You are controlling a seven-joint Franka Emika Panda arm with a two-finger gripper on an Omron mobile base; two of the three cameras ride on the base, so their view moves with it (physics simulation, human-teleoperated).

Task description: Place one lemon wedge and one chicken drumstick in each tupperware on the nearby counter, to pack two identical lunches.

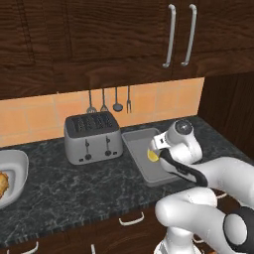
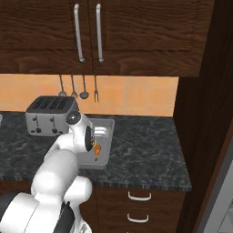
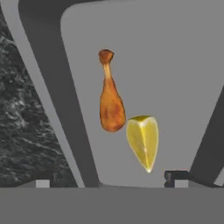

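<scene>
Left base view: Arm bent forward over counter (image 1: 74, 183), hand above rectangular tray (image 1: 141, 149) just right of toaster (image 1: 93, 136). Yellow wedge (image 1: 152, 156) visible inside tray at edge of hand. Fingers hidden behind wrist; opening cannot be told here. Rounded bowl (image 1: 15, 171) at far left edge of counter, well apart from tray, brown drumstick piece (image 1: 2, 183) inside. Four utensils (image 1: 109, 101) hanging on tiled wall above toaster.

Right base view: Hand low over tray (image 2: 107, 125), toaster (image 2: 48, 113) just beside tray on left. Orange drumstick (image 2: 96, 151) lying in tray next to hand. Rest of counter (image 2: 145, 154) to right bare stone. Drawer handles (image 2: 139, 196) below.

Hand view: Looking down into tray (image 3: 175, 65). Drumstick (image 3: 110, 105) lying on tray floor, bone end up in picture. Wedge (image 3: 143, 140) just beside thick end, possibly touching. Gripper (image 3: 111, 178) spread wide, two fingertips (image 3: 177, 176) at bottom far apart, nothing between them, nothing held.
</scene>
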